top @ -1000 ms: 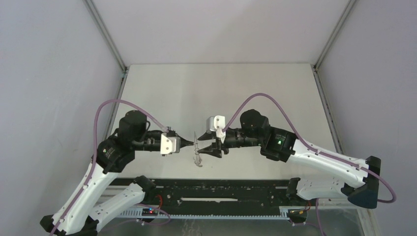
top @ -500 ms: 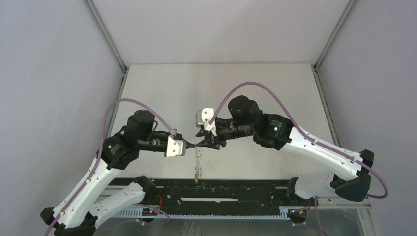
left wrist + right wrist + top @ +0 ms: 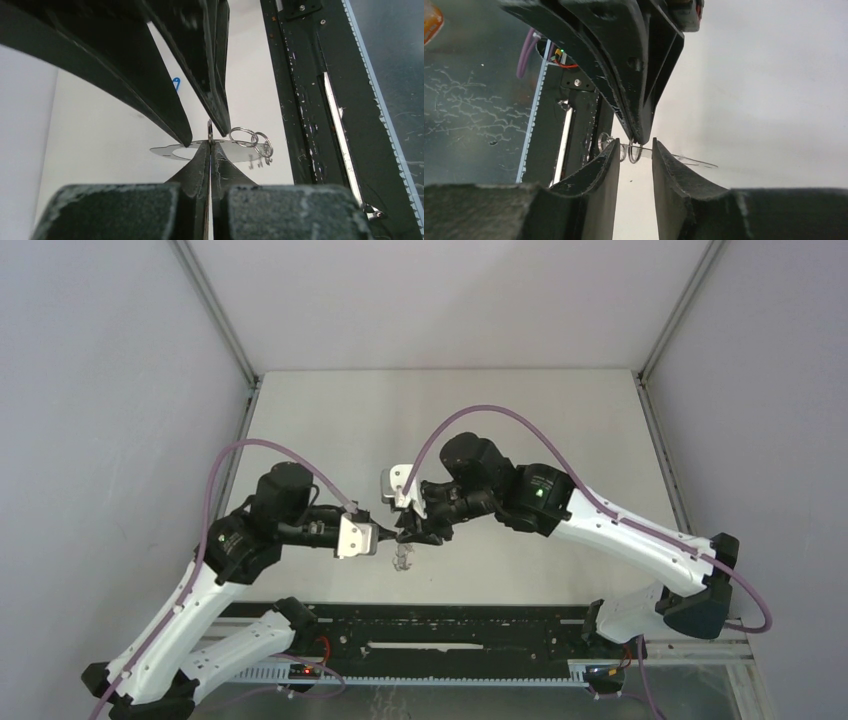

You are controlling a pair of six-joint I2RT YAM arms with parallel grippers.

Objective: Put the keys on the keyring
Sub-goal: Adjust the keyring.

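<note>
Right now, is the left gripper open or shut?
Shut. The left gripper has its fingers pressed together in its wrist view, pinching the keyring at their tips.

top looks down; opposed close wrist views share keyring [image 3: 172,150]

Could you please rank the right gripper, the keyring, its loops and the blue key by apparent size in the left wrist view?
1. right gripper, inflated by nearness
2. keyring, seen edge-on
3. loops
4. blue key, only a sliver shows, far behind, so unsure
</note>
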